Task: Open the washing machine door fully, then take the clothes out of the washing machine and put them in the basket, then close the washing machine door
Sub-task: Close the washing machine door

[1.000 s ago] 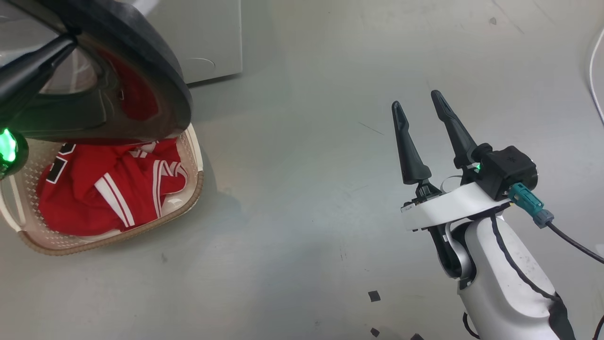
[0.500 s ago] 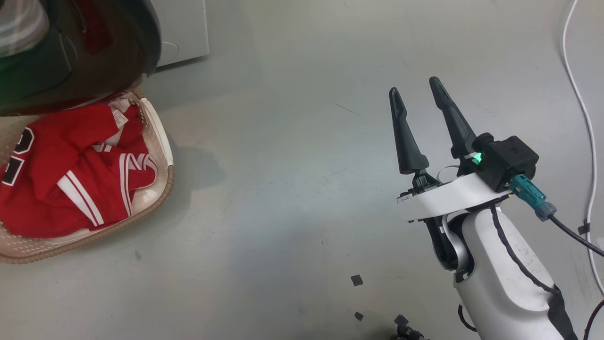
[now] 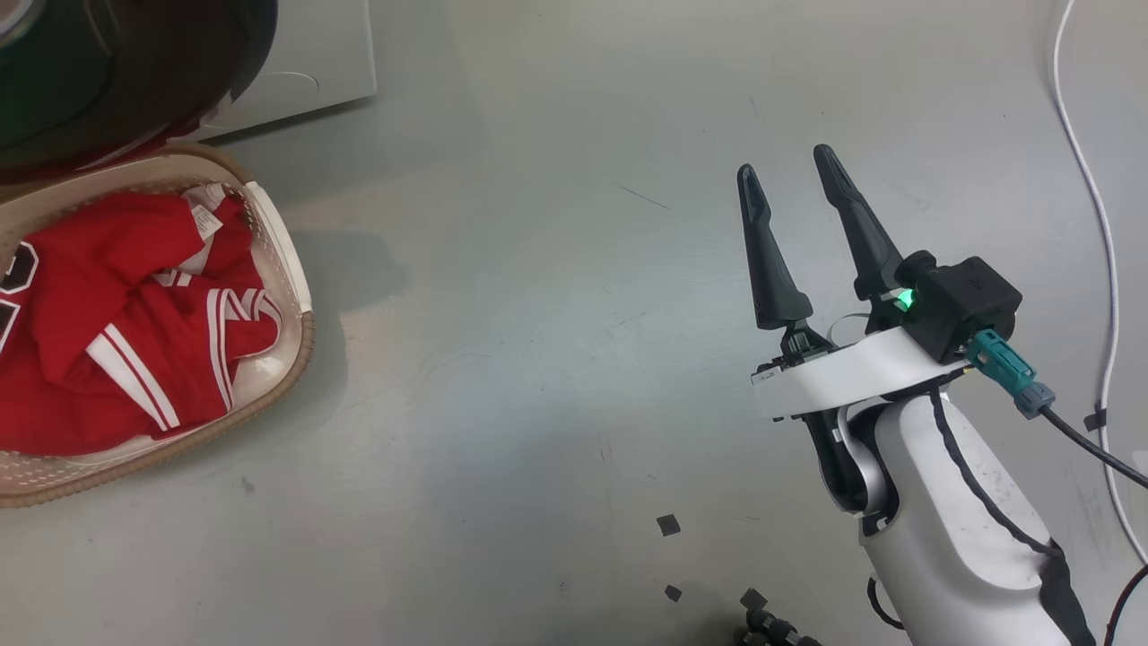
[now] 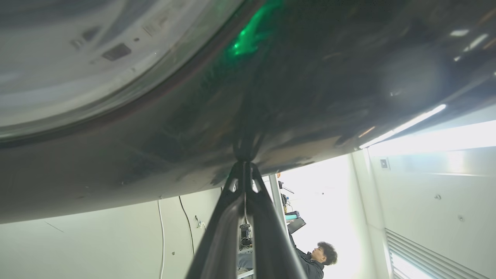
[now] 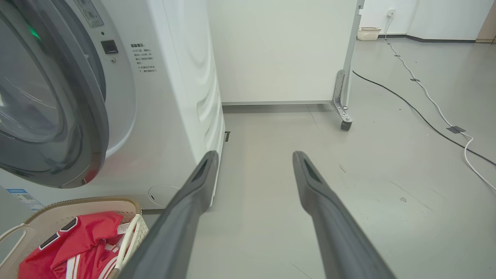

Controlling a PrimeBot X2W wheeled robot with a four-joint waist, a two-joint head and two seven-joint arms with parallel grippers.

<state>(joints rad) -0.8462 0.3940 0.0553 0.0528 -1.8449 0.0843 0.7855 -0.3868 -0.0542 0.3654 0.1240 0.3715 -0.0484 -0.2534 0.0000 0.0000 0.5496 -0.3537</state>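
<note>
Currently, you have the clothes [image 3: 117,341] lying in the basket [image 3: 308,345], at 9 o'clock in the head view. Your left gripper [image 4: 244,170], pinched together, presses the washing machine door [image 4: 310,97]. Your right gripper [image 3: 785,161] hangs spread and empty. Closing seems unfinished.

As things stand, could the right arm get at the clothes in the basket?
Probably, with a long reach: the right gripper is open and the clothes lie uncovered in the basket, but far to its left.

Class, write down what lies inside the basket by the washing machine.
The red clothes, white-striped, lie crumpled inside the basket. They cover most of its floor; anything beneath is hidden.
</note>
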